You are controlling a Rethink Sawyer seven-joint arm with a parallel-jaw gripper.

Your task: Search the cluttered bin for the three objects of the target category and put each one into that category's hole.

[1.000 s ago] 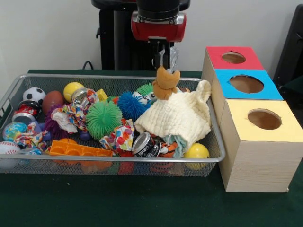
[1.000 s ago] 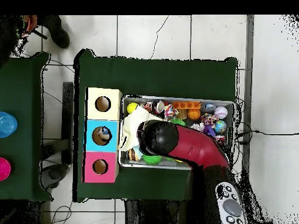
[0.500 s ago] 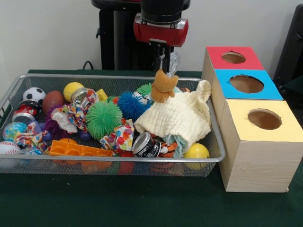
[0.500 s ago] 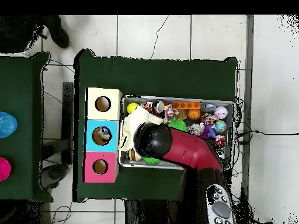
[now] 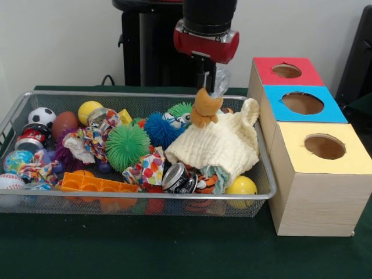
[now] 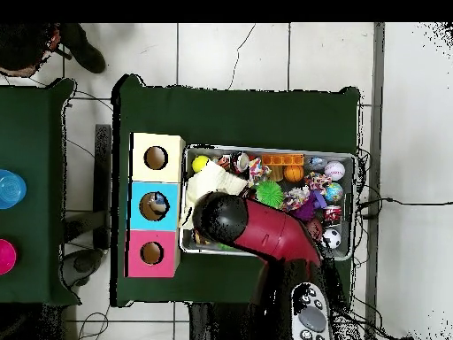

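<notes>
My gripper hangs over the right end of the wire bin, shut on the top of an orange plush toy. The plush dangles just above a cream knitted cloth and touches its upper edge. Something clear and crinkly shows beside the fingers. To the right of the bin stand three wooden boxes, each with a hole: red, blue, yellow. In the overhead view the arm's red and black wrist hides the gripper and the plush; the boxes lie just left of it.
The bin holds several balls, spiky green and blue balls, a crushed can, an orange block, and rag toys. A person shows at the overhead view's top left, beside a second table.
The gripper has shifted right toward the boxes and slightly down, carrying the orange plush along. In the overhead view the wrist moved left across the bin.
</notes>
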